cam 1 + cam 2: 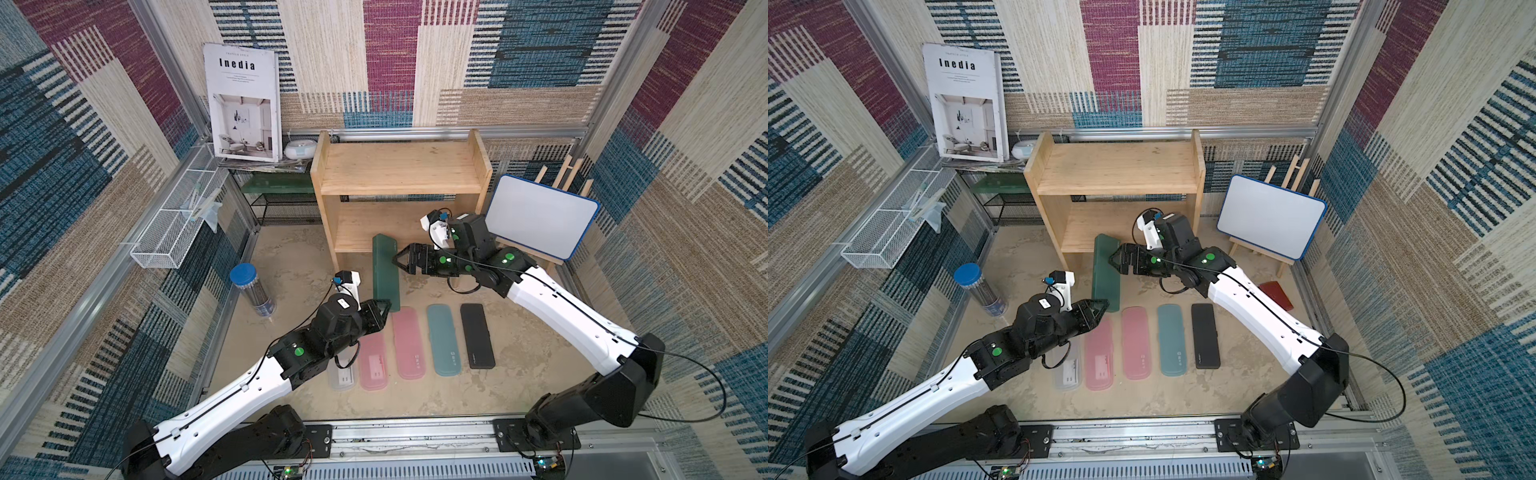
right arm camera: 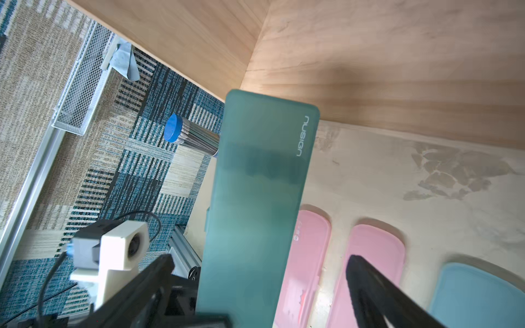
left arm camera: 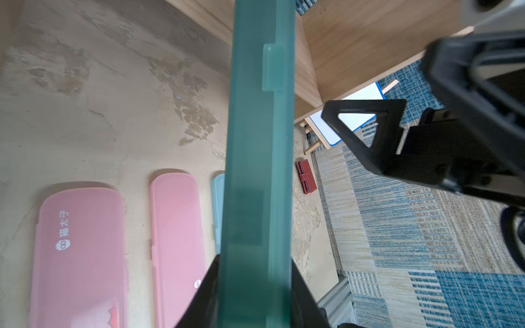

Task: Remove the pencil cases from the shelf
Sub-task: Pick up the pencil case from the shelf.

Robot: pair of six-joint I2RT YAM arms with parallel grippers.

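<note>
Top views, step: judged the last removal, with the dark green case point(image 1: 385, 270) coming off the shelf point(image 1: 399, 166), whose two tiers look bare
Top views, left gripper point(image 1: 380, 305): clamped on the near end of the dark green case; the far end lies at the lower tier's front edge, and whether it rests there cannot be told
Top views, right gripper point(image 1: 398, 262): jaws spread wide, just beside the case's far half, holding nothing
Top views, already out: frosted case point(image 1: 343, 376), left pink case point(image 1: 372, 365), right pink case point(image 1: 409, 345), light blue case point(image 1: 444, 340) and black case point(image 1: 477, 336) lie in a row on the table
Top views, around: blue-capped tube point(image 1: 253, 291), whiteboard point(image 1: 540, 216) and red wallet point(image 1: 1276, 294) all sit well apart from the case
Left wrist, grip: the narrow clasp side of the case runs up between the closed fingers point(image 3: 204, 298)
Right wrist, gap: fingers point(image 2: 377, 289) stand apart; contact with the case cannot be told
Next move, judged: draw the far end clear, turn the case flat, and lay it on free table
In the way, judged: the row sits right under the held end, and the left arm hides part of the frosted case
</note>
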